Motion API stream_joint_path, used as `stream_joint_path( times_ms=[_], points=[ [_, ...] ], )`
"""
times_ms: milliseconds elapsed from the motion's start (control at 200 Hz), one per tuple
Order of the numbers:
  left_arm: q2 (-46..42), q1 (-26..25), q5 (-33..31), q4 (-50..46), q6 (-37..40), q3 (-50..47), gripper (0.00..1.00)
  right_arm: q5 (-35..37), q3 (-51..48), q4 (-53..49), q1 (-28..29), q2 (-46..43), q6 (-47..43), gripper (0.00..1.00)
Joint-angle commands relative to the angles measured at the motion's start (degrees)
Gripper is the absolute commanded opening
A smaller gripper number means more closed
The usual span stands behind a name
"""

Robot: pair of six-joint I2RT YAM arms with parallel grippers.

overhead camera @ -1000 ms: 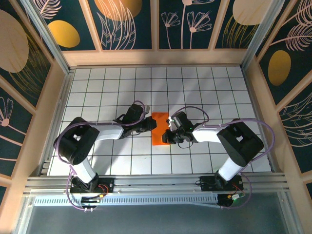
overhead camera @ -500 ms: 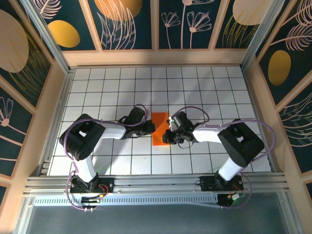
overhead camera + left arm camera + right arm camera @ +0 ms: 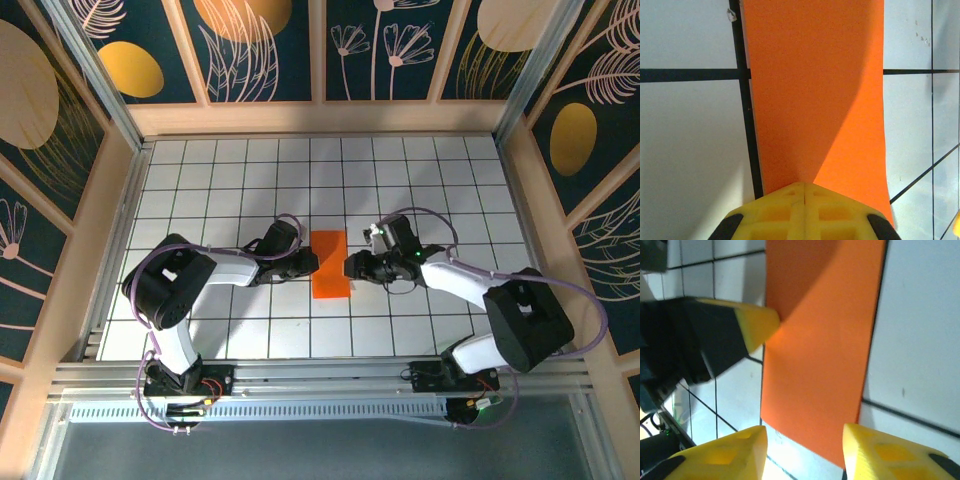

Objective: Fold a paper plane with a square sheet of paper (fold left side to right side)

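Orange sheet (image 3: 330, 264), folded narrow, flat

- The orange paper sheet (image 3: 815, 100), ahead of the left jaws: matt, finely grained.
- On the left gripper (image 3: 804, 185), fingertips of yellow moulded plastic, smooth and satin.
- On the right gripper (image 3: 804, 436), the same yellow plastic.
- The table tiles (image 3: 690, 135) beside the jaws: white, smooth, faintly glossy, perhaps laminate.

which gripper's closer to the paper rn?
Left. The left gripper, shut, has its tip on the left edge of the paper. The right gripper is open just off the right edge, facing the paper but not gripping it.
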Motion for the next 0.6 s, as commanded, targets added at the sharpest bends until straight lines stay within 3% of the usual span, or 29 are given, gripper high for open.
stream_joint_path(
  times_ms=[0,130,596],
  points=[
    [1.3,-0.4,-1.5,-2.3,1.3,-1.1,0.01,-3.9,-3.1,-1.4,0.1,-1.2,1.1,0.5],
    [1.1,-0.4,-1.5,-2.1,1.3,-1.3,0.01,-4.5,-4.5,0.3,0.7,-0.5,2.3,0.56],
    [1.1,-0.4,-1.3,-2.1,1.4,-1.1,0.02,-6.2,-4.0,6.3,3.0,5.1,4.9,0.51]
  ],
)
